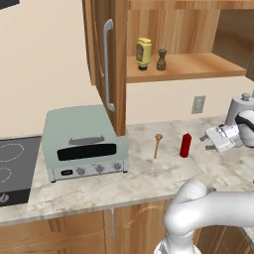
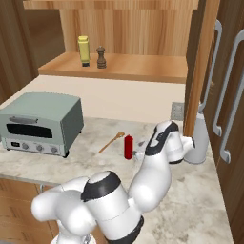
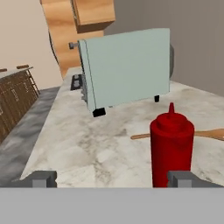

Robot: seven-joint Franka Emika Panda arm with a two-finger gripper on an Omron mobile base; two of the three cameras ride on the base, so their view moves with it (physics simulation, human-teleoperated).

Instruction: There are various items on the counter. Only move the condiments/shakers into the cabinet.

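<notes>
Right up close in my hand view, the red squeeze bottle (image 3: 172,151) is standing upright on the counter (image 3: 87,144), a bit right of centre between my gripper (image 3: 113,178) tips. My jaws are spread wide with nothing in them, so fully released, and the bottle sits just ahead of the right fingertip (image 3: 186,178), not gripped. Whether that tip is touching it I can't really tell

Behind the bottle the wooden spoon (image 3: 205,134) lies flat on the marbled stone, and past that is the pale green toaster oven (image 3: 127,70)

From the left base view my gripper (image 1: 207,140) is coming in level from the right, near the red squeeze bottle (image 1: 185,145), with the wooden spoon (image 1: 158,145) just to the bottle's left. The grey canister (image 1: 240,109) stands behind my wrist

Up in the cabinet (image 1: 116,64), door swung open, the yellow bottle (image 1: 143,53) and the dark brown shaker (image 1: 161,59) are both upright on the wood shelf, close beside each other. So two of the condiments are up there and the red one is still down on the counter
</notes>
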